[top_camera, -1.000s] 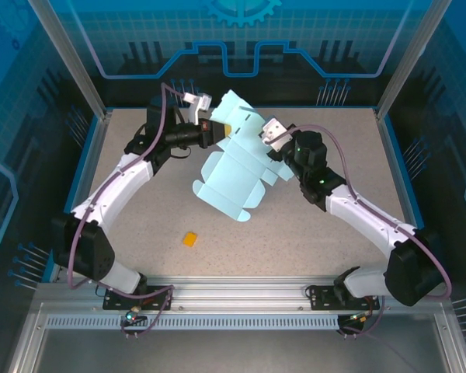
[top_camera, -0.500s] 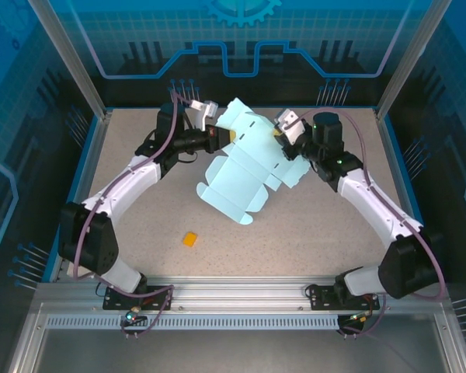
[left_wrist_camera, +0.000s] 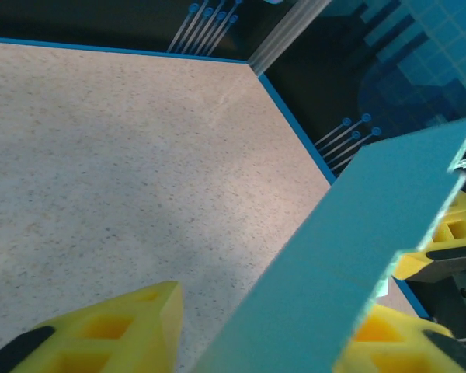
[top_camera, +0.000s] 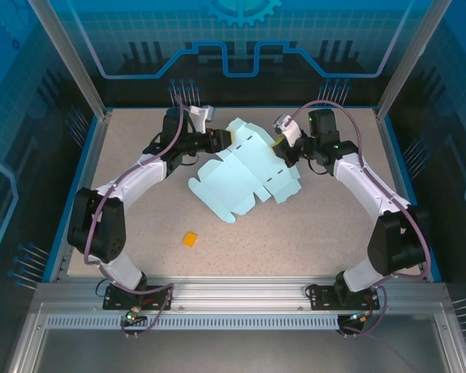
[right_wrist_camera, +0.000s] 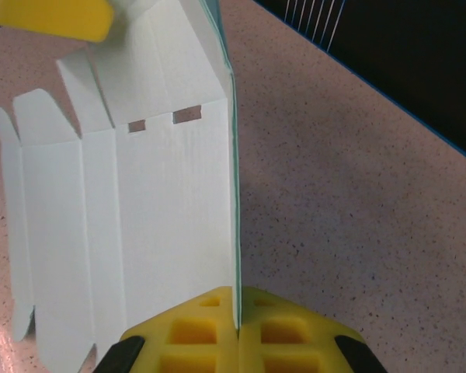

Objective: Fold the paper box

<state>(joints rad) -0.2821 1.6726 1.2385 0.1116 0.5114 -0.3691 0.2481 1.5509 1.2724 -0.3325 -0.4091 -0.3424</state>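
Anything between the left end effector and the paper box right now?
Nothing visible. The left end effector stands open with a raised panel of the paper box between its fingers. The right end effector is shut on another edge. The orange block lies well clear of both.

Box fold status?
Done: nothing folded shut; the box is an open die-cut sheet, far end lifted. In hand: right jaws shut on its edge, left jaws open around another edge. Left: raising walls, tucking flaps and tabs.
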